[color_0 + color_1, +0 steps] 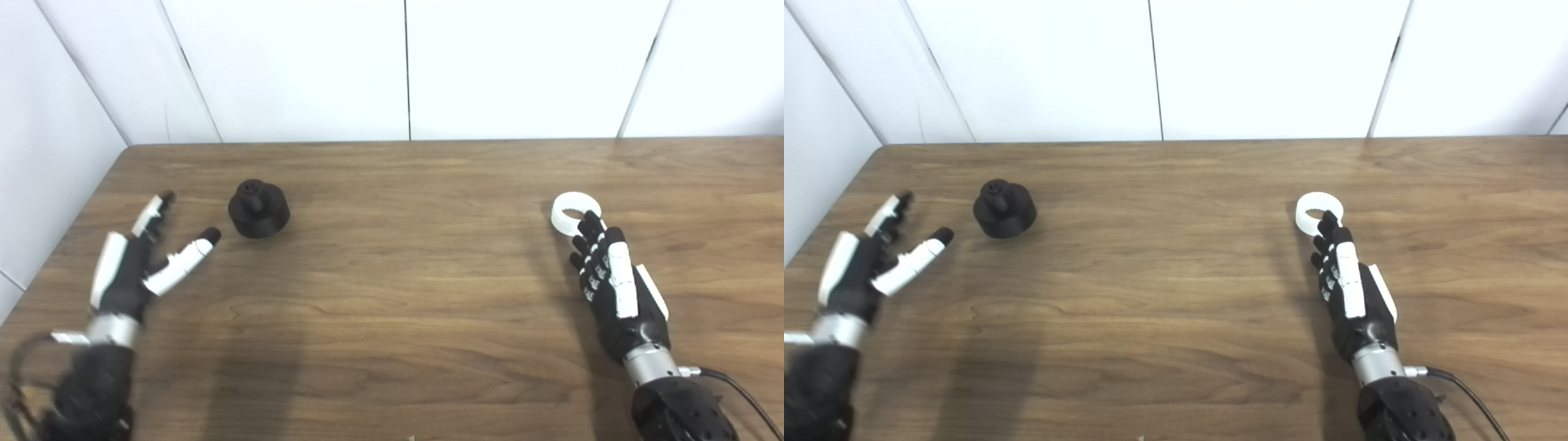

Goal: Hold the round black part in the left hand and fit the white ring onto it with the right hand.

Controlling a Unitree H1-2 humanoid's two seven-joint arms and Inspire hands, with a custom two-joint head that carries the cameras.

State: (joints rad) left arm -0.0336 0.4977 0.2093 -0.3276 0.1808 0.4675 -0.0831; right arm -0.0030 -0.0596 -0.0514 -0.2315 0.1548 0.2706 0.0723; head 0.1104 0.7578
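1. Wooden tabletop (392, 294), white wall panels (294, 67) behind it at 12 o'clock.
2. Round black part (258, 209) sits on the tabletop at about 10 o'clock from centre, upright, small knob on top. Nothing touches it.
3. Left hand (131, 263) at 8–9 o'clock, lower left of the black part. Fingers (184, 260) spread apart and released, holding nothing. Thumb tip points toward the part, near it but apart.
4. White ring (574, 212) lies flat on the tabletop at about 2–3 o'clock from centre, well apart from the black part.
5. Right hand (615, 285) at 4 o'clock, just below the ring, thumb side up. Fingers (591, 229) extended side by side, tips over the ring's near rim; contact can't be confirmed. No grasp: ring not enclosed, hand released.
6. Black cable (744, 398) runs off the right wrist toward the lower right corner.
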